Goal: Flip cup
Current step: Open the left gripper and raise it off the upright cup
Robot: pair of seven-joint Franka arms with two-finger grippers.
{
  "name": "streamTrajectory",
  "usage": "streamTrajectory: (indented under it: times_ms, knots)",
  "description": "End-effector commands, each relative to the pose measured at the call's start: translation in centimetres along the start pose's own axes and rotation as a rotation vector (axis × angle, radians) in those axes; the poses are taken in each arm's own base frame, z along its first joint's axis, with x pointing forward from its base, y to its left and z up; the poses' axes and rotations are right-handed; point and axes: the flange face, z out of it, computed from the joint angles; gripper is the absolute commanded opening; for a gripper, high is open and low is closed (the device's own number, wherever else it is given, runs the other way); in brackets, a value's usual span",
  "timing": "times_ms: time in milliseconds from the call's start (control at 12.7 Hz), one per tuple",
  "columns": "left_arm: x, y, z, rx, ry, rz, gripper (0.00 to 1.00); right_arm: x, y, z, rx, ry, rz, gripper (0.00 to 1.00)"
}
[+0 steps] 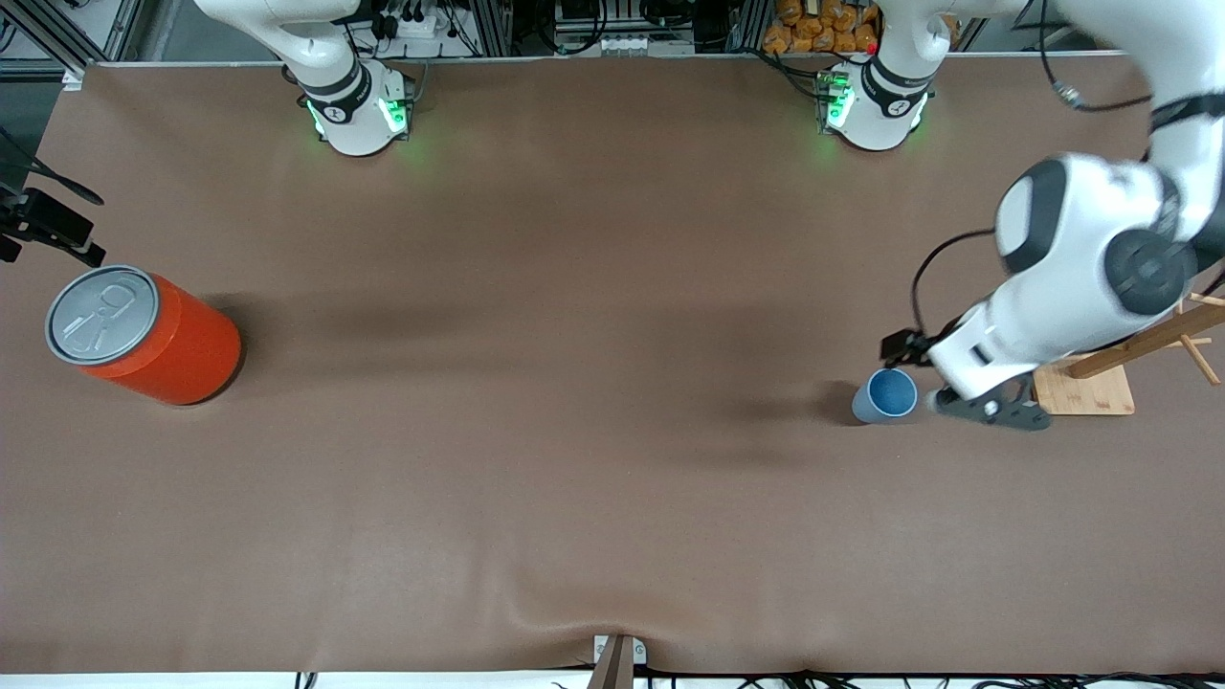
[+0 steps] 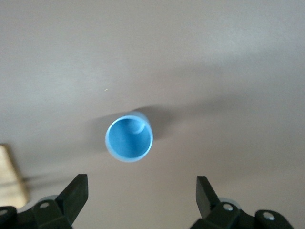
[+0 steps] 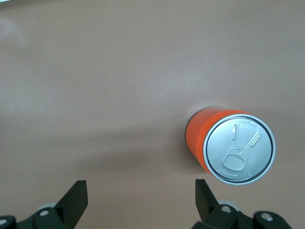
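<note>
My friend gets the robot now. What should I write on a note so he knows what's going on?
Left gripper: open, empty, up over the cup at the left arm's end of the table.
Right gripper: open, empty, above the table near the orange can; that arm waits.
Cup: stands upright on the table, mouth up, nothing touching it. A wooden stand is close by.
Done: the cup looks flipped, if mouth up was the goal.
Left: lift the left arm away.
</note>
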Motion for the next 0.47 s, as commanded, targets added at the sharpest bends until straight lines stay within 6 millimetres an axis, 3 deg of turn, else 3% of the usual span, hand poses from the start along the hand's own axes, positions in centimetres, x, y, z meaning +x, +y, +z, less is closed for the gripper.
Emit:
streamTrajectory:
  times_ms: [0,157,315,393]
  knots:
    - [-1.0,-1.0,-8.3,0.113,-0.015,0.040,1.00,0.1,-0.6,-0.3,-0.004,-0.005,-0.023,1.00]
    - [-2.8,-0.9,-10.8,0.100,-0.058,0.012,1.00,0.1,-1.0,-0.3,-0.004,-0.006,-0.028,1.00]
    - [-6.0,-1.4,-16.1,0.089,0.016,-0.046,1.00,0.0,-1.0,-0.4,-0.004,-0.004,-0.029,1.00]
    - [-7.0,-1.5,-16.8,0.082,-0.001,-0.054,1.00,0.0,-1.1,-0.3,-0.004,-0.004,-0.031,1.00]
